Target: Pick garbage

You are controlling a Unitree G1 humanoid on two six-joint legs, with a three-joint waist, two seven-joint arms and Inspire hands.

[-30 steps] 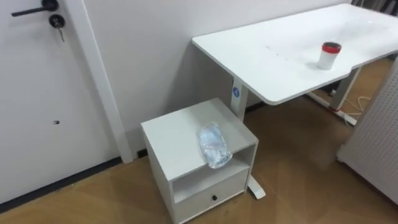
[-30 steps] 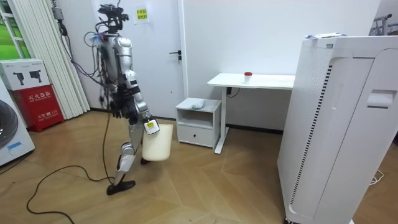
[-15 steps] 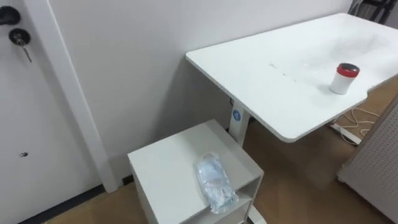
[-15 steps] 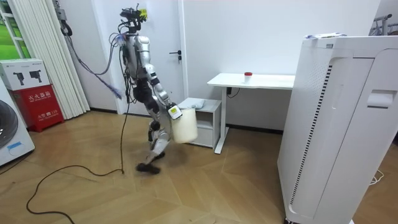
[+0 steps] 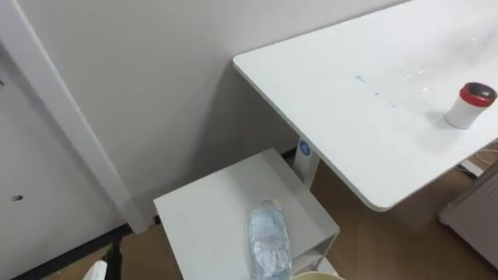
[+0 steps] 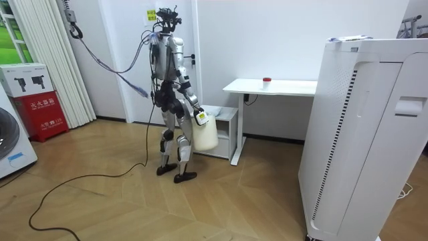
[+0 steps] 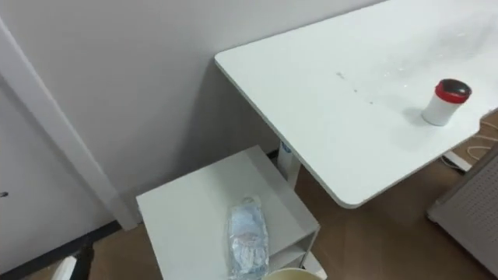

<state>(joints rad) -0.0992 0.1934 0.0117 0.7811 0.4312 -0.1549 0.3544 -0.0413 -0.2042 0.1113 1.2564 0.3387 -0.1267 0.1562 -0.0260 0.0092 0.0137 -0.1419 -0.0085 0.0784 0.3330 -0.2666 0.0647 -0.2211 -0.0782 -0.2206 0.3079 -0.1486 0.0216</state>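
So the garbage here is a crumpled plastic bottle [image 5: 268, 247]. It's clear, thin and squashed flat-ish, with wrinkly walls. It lies on its side on top of a small white cabinet [image 5: 208, 220], with one end near the middle of the top and the other reaching toward the front edge. No hand is touching it.

The cabinet is a plain matte box with a smooth flat top and an open shelf under it. It stands against the wall, just beside the leg of the desk. The white tabletop [image 5: 350, 101] is smooth and a bit glossy with a rounded corner, and that left corner hangs over the cabinet's right side. A small white jar with a red cap [image 5: 469, 106] stands upright on the tabletop, well in from that left edge.

In the room view the robot stands upright on the wood floor right at the cabinet. Its right hand [image 6: 198, 118] hangs down by its hip, fingers gripping the top of a white bucket [image 6: 205, 135], a round, smooth plastic one that dangles below the hand. A sliver of the left hand [image 5: 97, 271] pokes in at the lower left, and I can't tell what its fingers are doing.
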